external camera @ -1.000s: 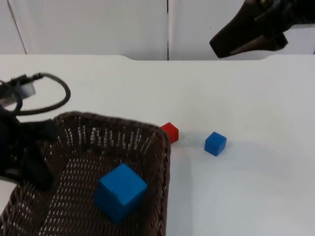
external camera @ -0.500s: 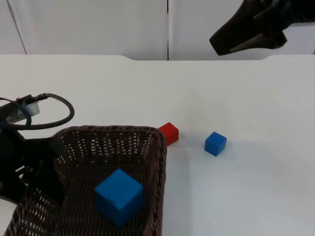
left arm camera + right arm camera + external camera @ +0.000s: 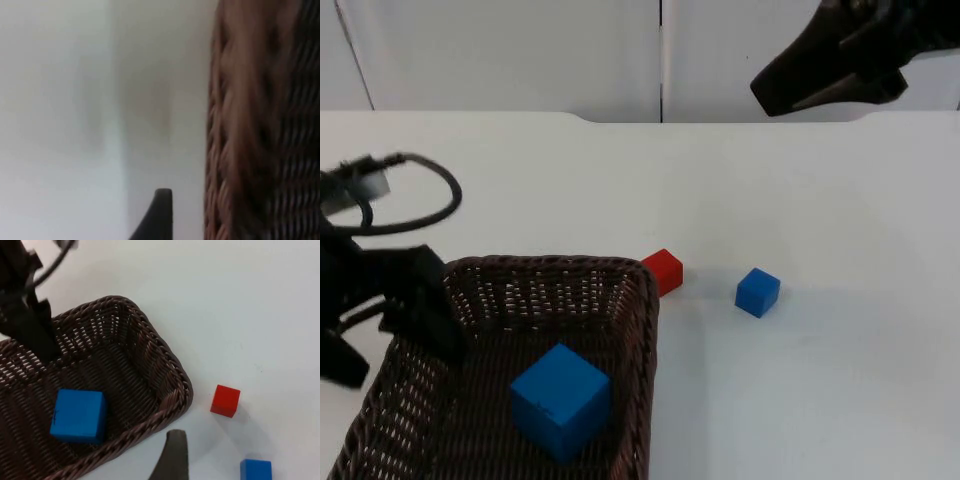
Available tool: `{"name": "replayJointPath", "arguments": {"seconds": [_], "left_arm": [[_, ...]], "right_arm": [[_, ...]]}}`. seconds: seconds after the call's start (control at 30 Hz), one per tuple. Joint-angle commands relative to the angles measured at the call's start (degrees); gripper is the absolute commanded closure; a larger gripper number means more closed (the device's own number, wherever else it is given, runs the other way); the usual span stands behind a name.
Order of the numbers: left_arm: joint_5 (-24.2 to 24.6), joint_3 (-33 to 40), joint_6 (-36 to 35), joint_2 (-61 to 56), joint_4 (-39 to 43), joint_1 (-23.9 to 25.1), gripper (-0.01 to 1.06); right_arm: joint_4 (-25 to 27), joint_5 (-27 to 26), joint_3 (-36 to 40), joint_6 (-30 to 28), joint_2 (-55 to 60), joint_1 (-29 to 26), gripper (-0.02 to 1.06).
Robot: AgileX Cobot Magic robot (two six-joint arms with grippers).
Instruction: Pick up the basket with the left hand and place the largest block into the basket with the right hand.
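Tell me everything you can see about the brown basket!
The basket is dark brown woven wicker, rectangular with rounded corners, open on top, and its sides lean outward. The big blue block sits inside on its floor. The left gripper is at the basket's left rim. A small red block sits right by its far right corner, and a small blue block lies farther off on the white table.

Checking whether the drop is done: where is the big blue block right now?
In the top view the big blue block lies inside the brown basket, at the table's near left, with the red block just outside the basket's far right corner.
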Motion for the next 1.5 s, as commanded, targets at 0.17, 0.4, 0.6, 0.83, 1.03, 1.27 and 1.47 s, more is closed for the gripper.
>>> {"name": "replayJointPath", "arguments": {"seconds": [0.17, 0.4, 0.6, 0.83, 1.03, 1.27, 1.47], "left_arm": [[-2.21, -0.06, -0.38, -12.06, -0.01, 0.10, 0.21], [-2.95, -0.06, -0.61, -25.55, 0.14, 0.10, 0.21], [-3.11, -0.06, -0.61, -35.47, 0.69, 0.10, 0.21], [-0.98, -0.06, -0.61, -44.62, 1.72, 0.10, 0.21], [0.15, -0.06, -0.61, -52.18, 3.62, 0.10, 0.21], [2.74, -0.06, -0.61, -60.93, 5.38, 0.10, 0.21], [4.83, -0.06, -2.95, -67.73, 6.97, 0.10, 0.21]], "right_arm": [[0.16, -0.65, 0.44, 1.21, -0.76, -0.28, 0.34], [0.27, -0.65, 0.44, 2.58, -0.76, -0.28, 0.34], [0.27, 0.66, 0.44, 3.23, -0.76, -0.28, 0.34], [0.35, 2.30, 0.68, 3.56, -1.65, -0.28, 0.34], [0.79, -2.22, 4.95, 3.56, -8.99, -0.28, 0.34], [1.59, -5.35, 12.00, 3.56, -19.39, -0.28, 0.34], [1.59, -5.13, 16.80, 6.08, -28.43, -0.28, 0.34]]}}
